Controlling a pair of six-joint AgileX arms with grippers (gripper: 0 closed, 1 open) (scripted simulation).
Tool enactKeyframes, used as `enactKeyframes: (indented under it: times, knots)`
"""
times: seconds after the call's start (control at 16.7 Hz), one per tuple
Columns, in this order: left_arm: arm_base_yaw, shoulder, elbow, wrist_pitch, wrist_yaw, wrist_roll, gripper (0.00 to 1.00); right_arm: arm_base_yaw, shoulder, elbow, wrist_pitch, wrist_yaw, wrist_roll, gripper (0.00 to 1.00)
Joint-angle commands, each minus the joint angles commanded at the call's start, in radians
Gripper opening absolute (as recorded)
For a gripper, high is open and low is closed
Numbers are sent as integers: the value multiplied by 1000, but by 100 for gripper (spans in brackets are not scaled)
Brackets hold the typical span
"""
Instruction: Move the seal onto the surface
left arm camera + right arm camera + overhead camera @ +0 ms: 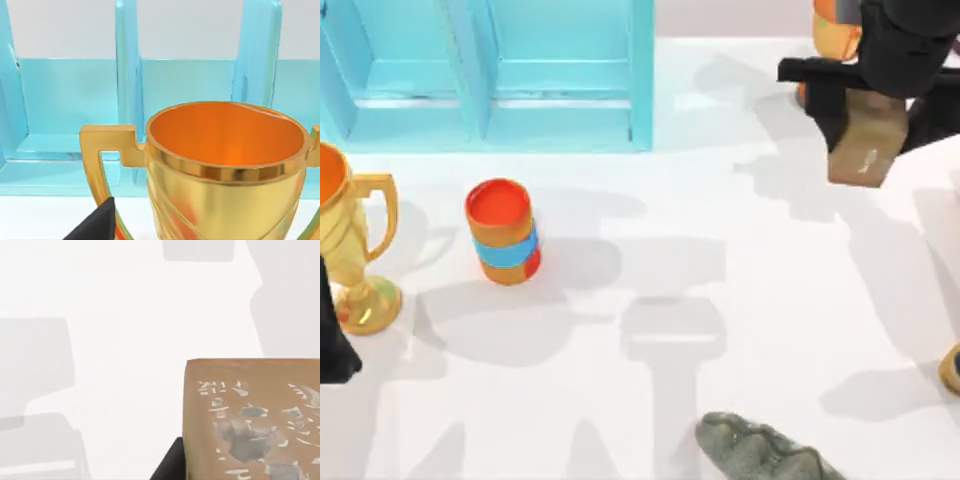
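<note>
The seal is a golden-brown block hanging above the white surface at the back right, tilted a little. My right gripper is shut on its upper part, with black fingers on either side. In the right wrist view the seal shows a face with pale marks, and the surface lies below it, apart from the block. My left arm is parked at the left edge of the table, beside a gold trophy.
A light-blue cabinet stands at the back left. The gold trophy and an orange cup with a blue band stand on the left. A grey-green stone figure lies at the front. An orange object sits behind the right gripper.
</note>
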Motion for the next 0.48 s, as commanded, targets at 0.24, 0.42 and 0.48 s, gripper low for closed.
enactKeyframes:
  times: [0.24,0.42,0.48]
  knots:
    - [0,0,0,0,0,0,100,83,189,53,66,-10,-4,0]
    - [0,0,0,0,0,0,100,106,244,57,94,-11,-19,0]
    - [0,0,0,0,0,0,100,106,244,57,94,-11,-20,0]
